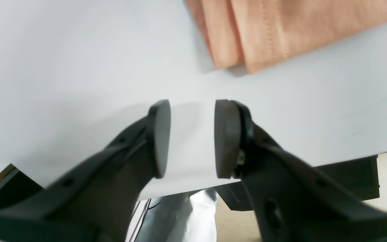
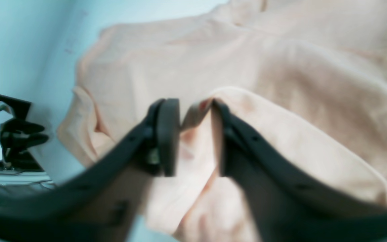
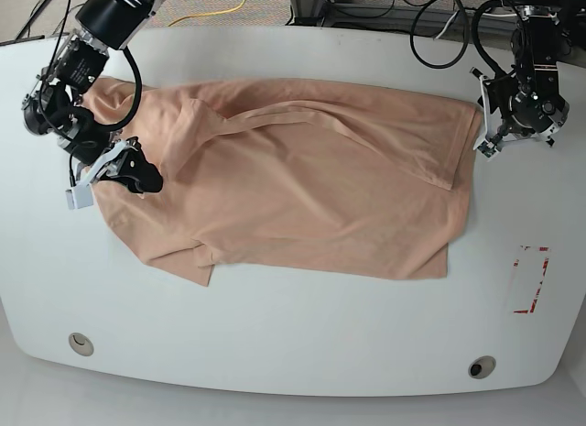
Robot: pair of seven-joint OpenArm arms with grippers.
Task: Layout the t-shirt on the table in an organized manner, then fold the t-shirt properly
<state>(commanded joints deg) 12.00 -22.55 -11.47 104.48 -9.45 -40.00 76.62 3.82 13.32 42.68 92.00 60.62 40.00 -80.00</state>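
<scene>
Base view, left to right. Right claw (image 3: pixel 139 174) sits at the left edge of the peach t-shirt (image 3: pixel 302 188), over its collar-end hem. The garment lies spread across the white worktop (image 3: pixel 293 344), wrinkled, with one sleeve folded inward near the bottom left. Left claw (image 3: pixel 485 133) hangs just beside the shirt's right edge. A red-tape rectangle (image 3: pixel 529 279) marks the worktop at lower right; two grommet holes (image 3: pixel 81 342) sit near the front edge. Right wrist view: right claw (image 2: pixel 195 134), part open, has a fold of t-shirt (image 2: pixel 281 67) between its pads. Left wrist view: left claw (image 1: pixel 191 139) stands apart and empty above bare worktop (image 1: pixel 79 50), with the t-shirt (image 1: pixel 281 30) hem near.
</scene>
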